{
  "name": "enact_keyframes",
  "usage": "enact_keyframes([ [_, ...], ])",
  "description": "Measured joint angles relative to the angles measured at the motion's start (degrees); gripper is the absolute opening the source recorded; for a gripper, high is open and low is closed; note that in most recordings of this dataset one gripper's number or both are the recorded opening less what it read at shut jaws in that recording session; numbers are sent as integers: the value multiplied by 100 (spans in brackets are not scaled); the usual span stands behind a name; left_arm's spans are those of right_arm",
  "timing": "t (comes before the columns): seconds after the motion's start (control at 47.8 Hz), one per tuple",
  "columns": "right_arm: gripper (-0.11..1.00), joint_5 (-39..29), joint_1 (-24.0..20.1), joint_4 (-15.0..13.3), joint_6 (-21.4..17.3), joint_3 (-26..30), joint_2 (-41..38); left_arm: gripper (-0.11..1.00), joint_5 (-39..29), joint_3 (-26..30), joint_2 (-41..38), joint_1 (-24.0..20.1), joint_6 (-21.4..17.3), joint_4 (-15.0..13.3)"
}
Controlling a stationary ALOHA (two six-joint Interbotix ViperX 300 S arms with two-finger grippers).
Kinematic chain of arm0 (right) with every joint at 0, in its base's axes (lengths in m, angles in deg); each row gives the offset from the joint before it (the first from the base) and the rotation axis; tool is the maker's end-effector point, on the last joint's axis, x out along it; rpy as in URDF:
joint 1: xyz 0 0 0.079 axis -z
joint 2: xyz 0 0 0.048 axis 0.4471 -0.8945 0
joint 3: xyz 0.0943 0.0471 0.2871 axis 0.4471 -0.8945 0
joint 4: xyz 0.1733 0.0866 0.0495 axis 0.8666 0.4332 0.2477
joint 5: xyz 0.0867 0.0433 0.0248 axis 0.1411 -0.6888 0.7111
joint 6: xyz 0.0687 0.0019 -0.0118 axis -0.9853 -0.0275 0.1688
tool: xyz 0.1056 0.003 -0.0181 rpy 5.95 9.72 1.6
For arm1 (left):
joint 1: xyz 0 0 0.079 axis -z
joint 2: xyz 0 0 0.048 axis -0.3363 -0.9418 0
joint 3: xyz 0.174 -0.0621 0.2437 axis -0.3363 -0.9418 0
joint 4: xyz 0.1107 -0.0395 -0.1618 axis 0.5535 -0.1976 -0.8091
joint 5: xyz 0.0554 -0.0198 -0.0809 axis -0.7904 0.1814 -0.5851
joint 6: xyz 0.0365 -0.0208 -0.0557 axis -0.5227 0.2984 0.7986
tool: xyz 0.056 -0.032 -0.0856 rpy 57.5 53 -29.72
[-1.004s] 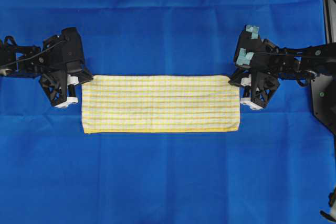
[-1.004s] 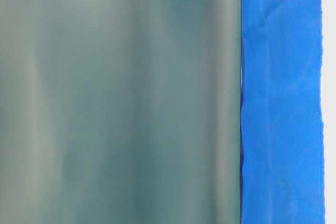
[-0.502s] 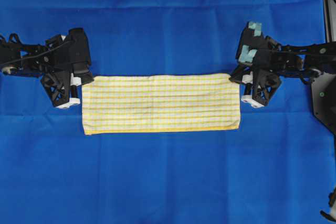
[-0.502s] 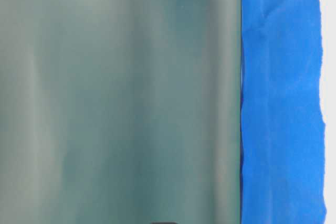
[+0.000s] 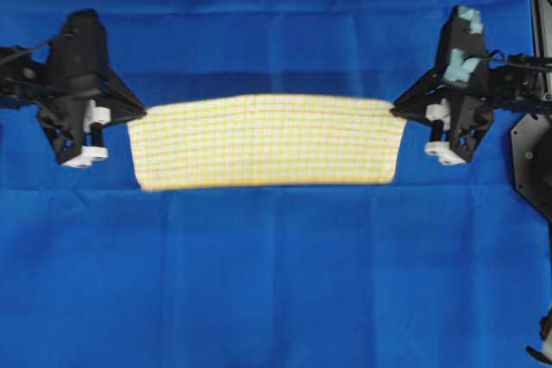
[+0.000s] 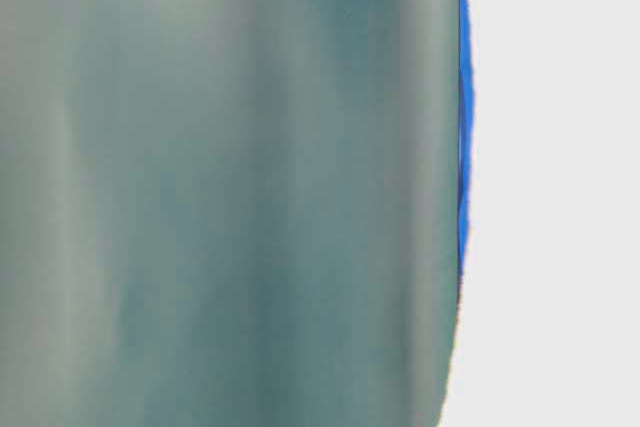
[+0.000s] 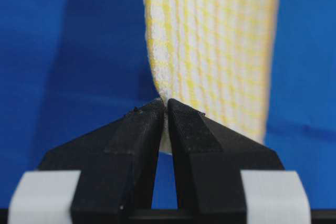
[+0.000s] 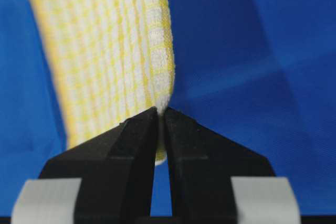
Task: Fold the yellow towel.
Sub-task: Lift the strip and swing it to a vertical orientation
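in the overhead view the yellow towel hangs as a wide band across the middle of the frame, its top edge bowed upward and its lower edge sagging in a gentle curve over the blue cloth that fills the picture. the left gripper sits at the left of the frame with its tips on the towel's upper left corner, and the right gripper mirrors it at the right of the frame on the upper right corner. in the left wrist view the two black fingers are pressed together on the towel's folded edge, which rises from between them toward the top of the frame. the right wrist view shows the same: jaws clamped on the checked fabric at its corner, the cloth running up and to the left. the table-level view is a blurred grey-green mass with a thin blue sliver at its right edge; nothing else can be told from it.
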Motion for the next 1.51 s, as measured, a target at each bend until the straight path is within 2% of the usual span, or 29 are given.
enact_keyframes([
  [0.209,5,-167,0,-44,-9,0,431,4,-123,-53,650,0,0,0],
  [0.523,5,-149,70,-79,-18,26,466,4,-114,-88,703,26,44,0],
  [0.628,5,-35,255,-97,-18,35,431,4,-26,-88,694,123,62,0],
  [0.774,5,202,598,-211,-18,123,237,4,387,-105,633,483,79,0],
  [0.962,5,536,1072,-413,-9,396,-237,4,914,-79,272,958,88,0],
  [1.109,5,659,1389,-545,-18,686,-721,4,1354,149,-211,1301,88,-9],
  [1.318,5,694,1767,-765,-9,1310,-1512,4,1600,756,-967,1626,9,0],
  [1.506,5,694,1846,-1020,0,1925,-2109,4,1617,1538,-1670,1740,-26,0],
])
